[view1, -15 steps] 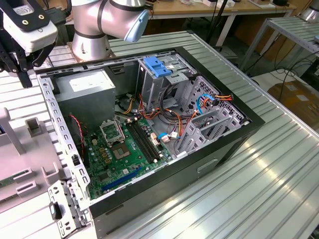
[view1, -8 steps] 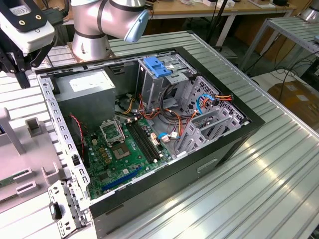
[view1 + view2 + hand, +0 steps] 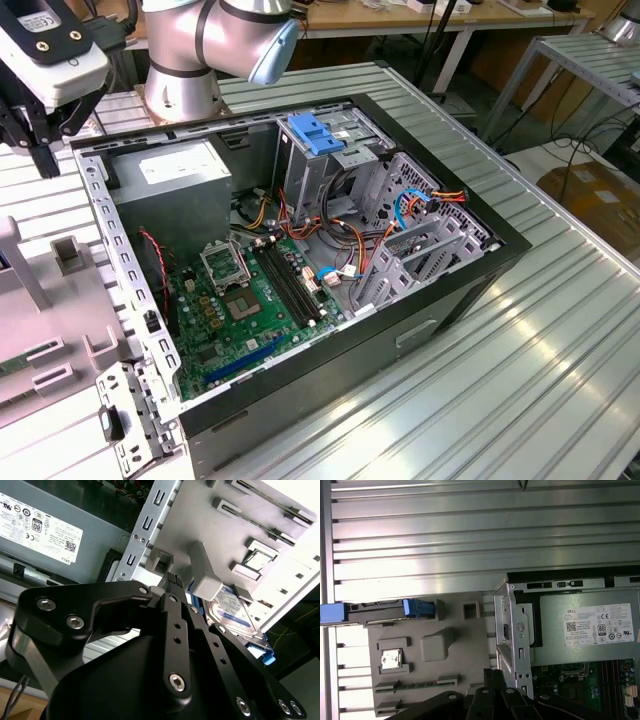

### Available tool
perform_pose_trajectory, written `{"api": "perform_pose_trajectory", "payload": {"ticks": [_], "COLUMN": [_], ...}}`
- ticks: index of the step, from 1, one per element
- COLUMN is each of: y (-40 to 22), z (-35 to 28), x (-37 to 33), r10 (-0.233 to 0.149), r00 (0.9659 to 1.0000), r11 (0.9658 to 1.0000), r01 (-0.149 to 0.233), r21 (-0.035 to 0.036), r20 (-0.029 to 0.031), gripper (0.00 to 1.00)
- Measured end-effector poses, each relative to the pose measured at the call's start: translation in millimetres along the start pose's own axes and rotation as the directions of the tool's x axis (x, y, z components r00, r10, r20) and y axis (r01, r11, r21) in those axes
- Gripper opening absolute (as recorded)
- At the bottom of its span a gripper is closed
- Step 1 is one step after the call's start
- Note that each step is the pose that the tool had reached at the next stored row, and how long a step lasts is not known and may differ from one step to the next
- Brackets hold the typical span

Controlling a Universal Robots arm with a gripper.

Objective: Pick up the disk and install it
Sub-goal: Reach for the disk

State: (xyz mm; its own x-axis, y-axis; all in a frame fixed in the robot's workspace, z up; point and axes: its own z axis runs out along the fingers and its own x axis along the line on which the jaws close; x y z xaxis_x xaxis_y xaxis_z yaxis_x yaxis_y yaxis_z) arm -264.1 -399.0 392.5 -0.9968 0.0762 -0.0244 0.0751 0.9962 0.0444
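No step is complete: the gripper [image 3: 40, 150], fingers drawn together and empty, hangs at the exterior view's upper left above the grey holder [image 3: 70, 310], where the disk [image 3: 235, 611] lies outside the open computer case [image 3: 500, 250].

Bright, even light from above. Glare streaks the ribbed metal table [image 3: 420, 545] and burns the grey tray [image 3: 295, 540] to white in the second wrist view, where the black pincer [image 3: 172, 580] sits underlit. Shadows inside the computer case [image 3: 510, 255] are soft.
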Motion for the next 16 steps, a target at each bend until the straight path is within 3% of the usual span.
{"api": "perform_pose_trajectory", "payload": {"ticks": [16], "y": [-0.9], "z": [0.0], "x": [11.7], "r10": [0.0], "r00": [1.0], "r11": [1.0], "r01": [0.0], "r21": [0.0], "r20": [0.0], "gripper": [0.11]}}
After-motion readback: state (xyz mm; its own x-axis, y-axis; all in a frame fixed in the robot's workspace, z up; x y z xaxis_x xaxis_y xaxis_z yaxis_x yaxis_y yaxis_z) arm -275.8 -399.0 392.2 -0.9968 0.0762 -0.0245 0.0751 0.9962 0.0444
